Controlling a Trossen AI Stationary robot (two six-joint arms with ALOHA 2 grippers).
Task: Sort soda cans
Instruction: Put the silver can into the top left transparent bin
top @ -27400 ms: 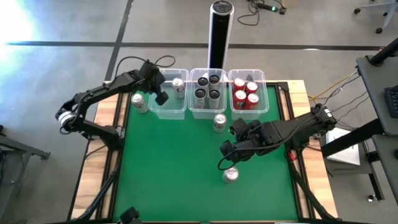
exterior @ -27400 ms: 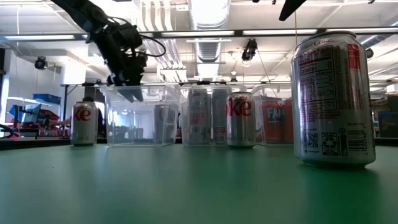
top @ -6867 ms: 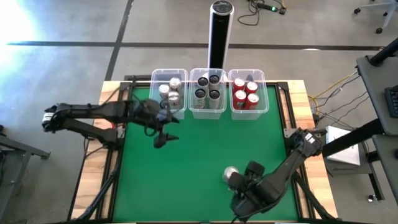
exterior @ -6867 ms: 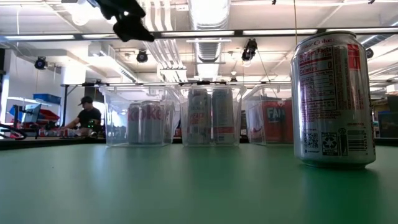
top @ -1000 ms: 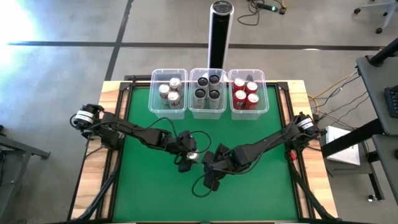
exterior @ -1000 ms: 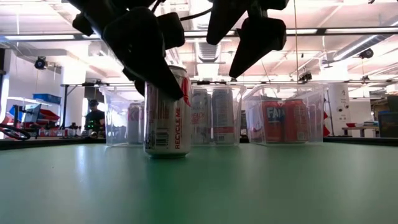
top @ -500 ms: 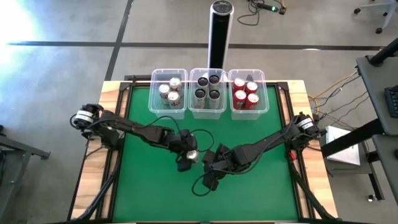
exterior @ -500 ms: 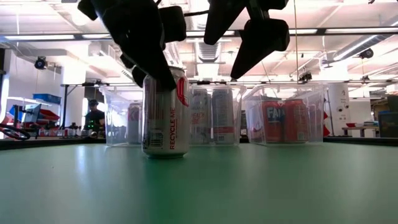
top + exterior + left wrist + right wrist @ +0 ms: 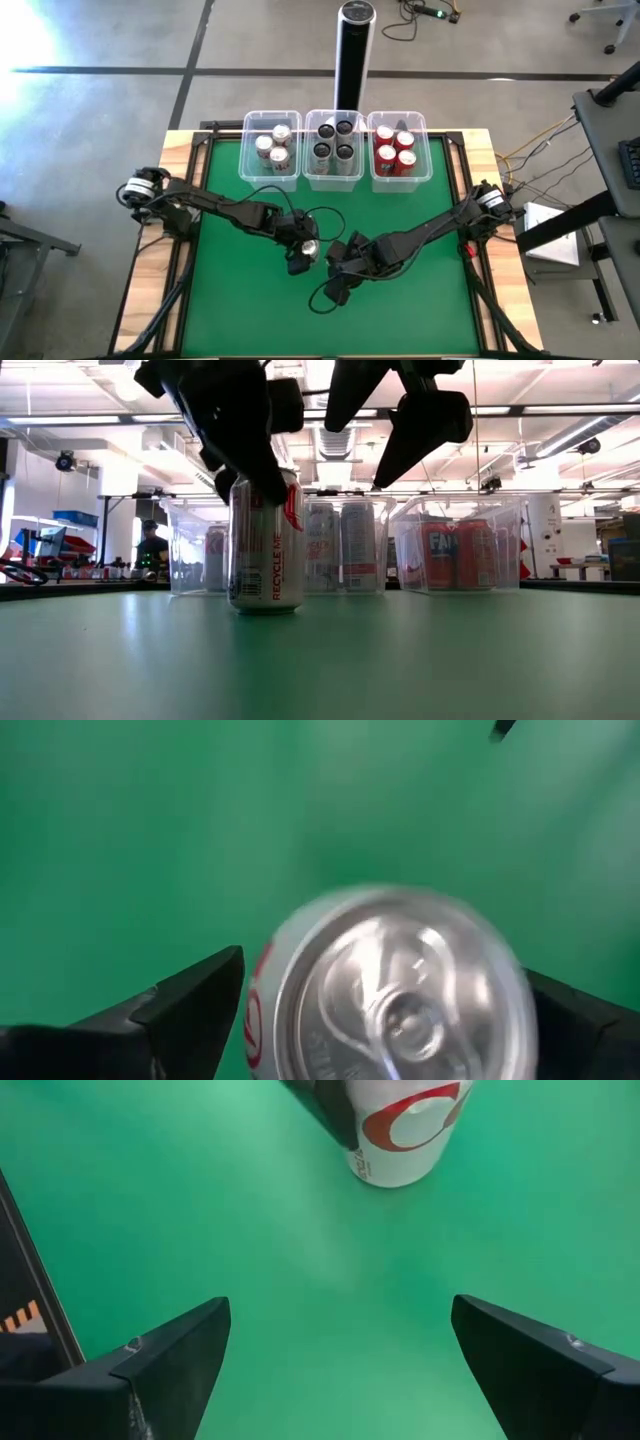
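A silver-white soda can with red lettering stands upright on the green mat near the table's middle, and shows large in the low view. My left gripper reaches in from the left and is shut on the can's top part. My right gripper hovers open just right of the can, above the mat, with nothing between its fingers. The other soda cans stand in three clear bins at the far edge: silver-white ones, dark ones, red ones. My left gripper has the can's upper wall just under the rim between its two fingers, one on each side. The fingers come from above, slanting down from the left. The can stands upright with its base on the mat.
A tall black-and-silver post stands behind the middle bin. The three bins line the far edge. Bare green mat lies on the near side. A person sits far off in the room.
My left gripper has shifted a little up and toward the table's left edge at the can's top. The can has turned slightly about its own axis, moved a little leftward and stayed standing. My right gripper has stayed open beside it.
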